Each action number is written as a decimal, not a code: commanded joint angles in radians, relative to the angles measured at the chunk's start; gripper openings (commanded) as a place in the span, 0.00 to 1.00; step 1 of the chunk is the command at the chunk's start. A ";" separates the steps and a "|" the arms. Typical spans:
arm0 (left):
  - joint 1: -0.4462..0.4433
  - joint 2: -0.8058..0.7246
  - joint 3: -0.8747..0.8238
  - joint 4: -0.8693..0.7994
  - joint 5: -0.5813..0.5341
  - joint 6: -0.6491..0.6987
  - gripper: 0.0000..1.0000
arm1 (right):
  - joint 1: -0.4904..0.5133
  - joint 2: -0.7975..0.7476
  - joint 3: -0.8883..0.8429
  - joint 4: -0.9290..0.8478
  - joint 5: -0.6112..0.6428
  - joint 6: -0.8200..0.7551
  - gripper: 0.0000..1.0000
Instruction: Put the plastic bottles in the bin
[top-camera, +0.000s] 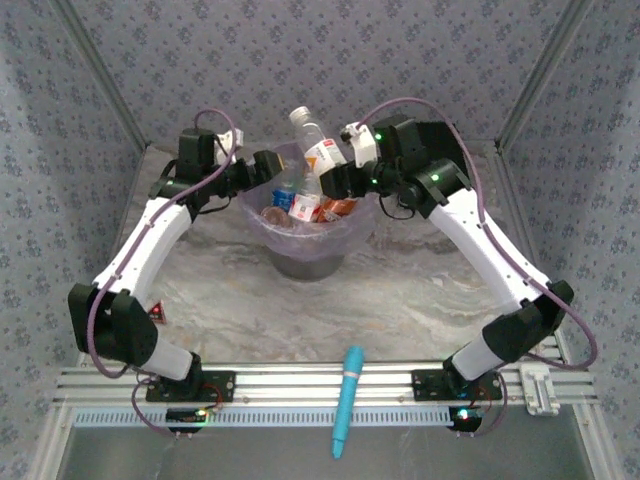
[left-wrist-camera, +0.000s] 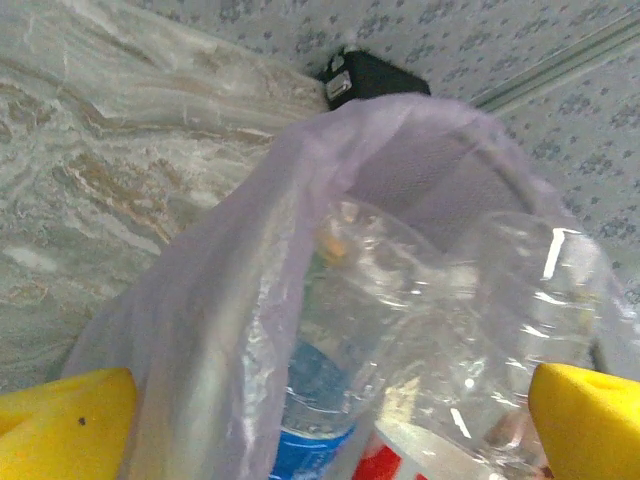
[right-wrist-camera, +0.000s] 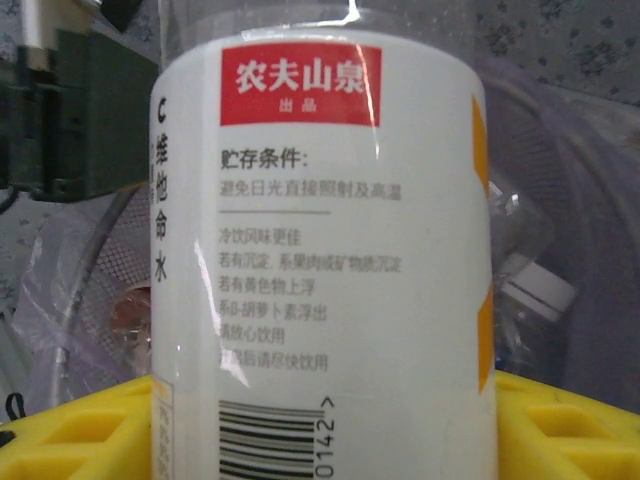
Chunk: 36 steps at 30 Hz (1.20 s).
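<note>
The right pincer (right-wrist-camera: 320, 432) is clamped on a white-label bottle (top-camera: 316, 145). Its yellow fingers (right-wrist-camera: 560, 430) press on the bottle's two sides, and the label with a red patch fills the space just in front of it. The bottle sticks up out of this pincer and leans, with its white cap (top-camera: 300, 117) at the top end. The bin (top-camera: 305, 262), lined with a pale purple bag, sits right under this pincer. More bottles (top-camera: 300, 203) are piled inside the bin, below the one being held. The left pincer (left-wrist-camera: 325, 425) is let go and spread wide, with nothing between its fingers (left-wrist-camera: 60, 425). It hangs at the other side of the bin, facing the right pincer across the rim. The purple bag and some clear bottles lie right in front of it. It is hard to tell if the bag touches its fingers. A black box (left-wrist-camera: 370, 75) lies past the bin from this pincer, by the wall. A light-blue tool (top-camera: 347, 400) lies far behind both pincers, between the arm bases. The marble table (top-camera: 420, 300) is under it all.
</note>
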 joint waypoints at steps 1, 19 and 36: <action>0.019 -0.064 0.047 -0.015 -0.031 0.001 1.00 | 0.043 0.037 0.060 -0.033 -0.016 0.015 0.61; 0.054 -0.027 0.184 -0.076 -0.085 0.055 1.00 | 0.117 0.072 0.117 -0.143 -0.046 -0.009 0.97; 0.022 -0.058 -0.042 0.024 -0.144 0.002 1.00 | 0.169 0.237 0.282 -0.170 0.143 0.000 0.72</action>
